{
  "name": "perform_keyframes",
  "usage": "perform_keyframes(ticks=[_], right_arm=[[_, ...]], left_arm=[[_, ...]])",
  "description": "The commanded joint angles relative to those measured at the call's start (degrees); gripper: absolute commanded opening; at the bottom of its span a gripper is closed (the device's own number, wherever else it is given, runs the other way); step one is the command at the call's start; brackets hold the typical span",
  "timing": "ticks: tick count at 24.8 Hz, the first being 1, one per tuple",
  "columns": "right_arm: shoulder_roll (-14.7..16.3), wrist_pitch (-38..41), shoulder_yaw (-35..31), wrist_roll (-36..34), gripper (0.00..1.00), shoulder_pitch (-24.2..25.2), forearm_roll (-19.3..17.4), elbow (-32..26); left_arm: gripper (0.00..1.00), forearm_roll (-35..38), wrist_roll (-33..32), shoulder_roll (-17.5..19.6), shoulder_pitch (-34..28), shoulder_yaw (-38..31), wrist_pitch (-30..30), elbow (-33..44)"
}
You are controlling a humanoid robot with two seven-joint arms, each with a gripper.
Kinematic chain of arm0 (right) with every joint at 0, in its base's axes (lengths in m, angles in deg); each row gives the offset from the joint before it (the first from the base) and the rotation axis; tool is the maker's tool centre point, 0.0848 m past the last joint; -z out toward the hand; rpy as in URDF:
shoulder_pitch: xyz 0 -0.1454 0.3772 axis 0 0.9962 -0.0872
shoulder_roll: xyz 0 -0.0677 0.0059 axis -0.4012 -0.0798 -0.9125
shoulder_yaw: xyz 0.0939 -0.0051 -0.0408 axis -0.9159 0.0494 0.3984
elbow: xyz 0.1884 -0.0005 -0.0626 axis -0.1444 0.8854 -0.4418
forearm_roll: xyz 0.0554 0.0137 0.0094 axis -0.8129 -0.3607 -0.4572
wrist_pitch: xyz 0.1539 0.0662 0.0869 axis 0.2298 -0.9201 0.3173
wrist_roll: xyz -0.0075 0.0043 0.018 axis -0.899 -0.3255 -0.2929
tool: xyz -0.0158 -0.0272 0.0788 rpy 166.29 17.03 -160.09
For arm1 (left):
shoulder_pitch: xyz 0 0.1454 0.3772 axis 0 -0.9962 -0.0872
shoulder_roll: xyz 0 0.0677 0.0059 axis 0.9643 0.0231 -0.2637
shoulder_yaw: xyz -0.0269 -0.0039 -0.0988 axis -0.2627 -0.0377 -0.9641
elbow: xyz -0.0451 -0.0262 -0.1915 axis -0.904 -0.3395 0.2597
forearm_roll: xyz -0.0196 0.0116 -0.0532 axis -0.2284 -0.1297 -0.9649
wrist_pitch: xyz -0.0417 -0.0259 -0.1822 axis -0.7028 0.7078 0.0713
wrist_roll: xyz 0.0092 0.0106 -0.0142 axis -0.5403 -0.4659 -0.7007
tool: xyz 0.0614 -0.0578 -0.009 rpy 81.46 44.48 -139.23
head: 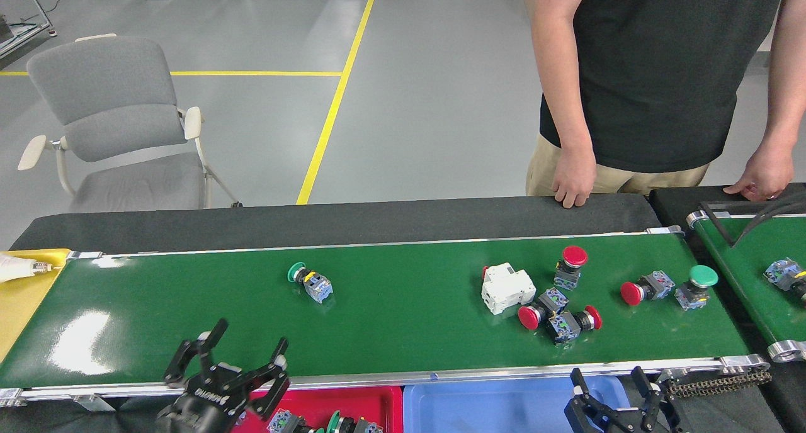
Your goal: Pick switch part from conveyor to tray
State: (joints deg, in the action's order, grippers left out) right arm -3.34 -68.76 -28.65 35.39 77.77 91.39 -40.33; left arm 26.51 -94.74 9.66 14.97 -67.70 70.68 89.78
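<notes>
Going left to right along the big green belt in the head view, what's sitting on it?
Green-capped button → white block → cluster of three red-capped buttons → another red-capped button → green-capped button near the right end.

The red tray (378, 398) runs off the bottom edge, partly covered by the left tool (242, 351); the parts in it (334, 423) are cut off, perhaps switch parts. The right tool (614, 382) hides part of the blue tray (491, 408). The person (655, 74) is cropped at the top.
</notes>
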Motion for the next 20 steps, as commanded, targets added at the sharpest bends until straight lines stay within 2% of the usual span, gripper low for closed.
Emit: perform_keyframes(ticks=[1,3,12,14,16,17,18,19,20], right_arm=[[0.4,-0.4,2.2,2.6,1.0,-2.5,0.9,1.1],[0.6,-0.7,4.8,4.8,1.0,-4.9,1.1,2.5],[1.2,-0.9,10.6,5.1,0.99,-13.3,1.6,10.3],[1.3,-0.9,10.7,5.3,0.95,-14.7,1.6,11.6],[1.4,-0.8,10.8,5.3,0.79,-15.4,1.6,12.8],[1.4,-0.7,10.8,5.4,0.63,-15.6,1.6,13.0],[1.7,-0.3,10.9,5.6,0.4,-15.6,1.6,13.1],[2.2,-0.1,10.9,6.3,0.25,-15.6,1.4,13.1],[2.7,0.0,11.2,7.1,0.18,-15.6,1.3,13.1]], left_arm=[[1.0,0.2,-3.5,-1.1,2.8,0.3,-2.9,-2.8],[1.0,0.2,-4.0,-1.5,4.7,-0.2,-3.1,-6.1],[1.0,-0.1,-4.1,-1.5,11.5,-2.9,-3.5,-16.0],[1.0,-0.1,-4.1,-1.5,13.0,-3.9,-3.5,-18.2],[1.0,-0.1,-4.1,-1.4,14.6,-4.4,-3.5,-20.4],[1.0,-0.2,-4.1,-1.4,15.4,-4.4,-3.6,-21.6],[1.0,-0.2,-4.1,-1.3,16.3,-4.5,-3.9,-22.9],[1.0,-0.3,-4.1,-1.2,17.2,-4.5,-4.7,-24.0],[1.0,-0.3,-4.1,-1.1,17.8,-4.8,-5.5,-24.9]])
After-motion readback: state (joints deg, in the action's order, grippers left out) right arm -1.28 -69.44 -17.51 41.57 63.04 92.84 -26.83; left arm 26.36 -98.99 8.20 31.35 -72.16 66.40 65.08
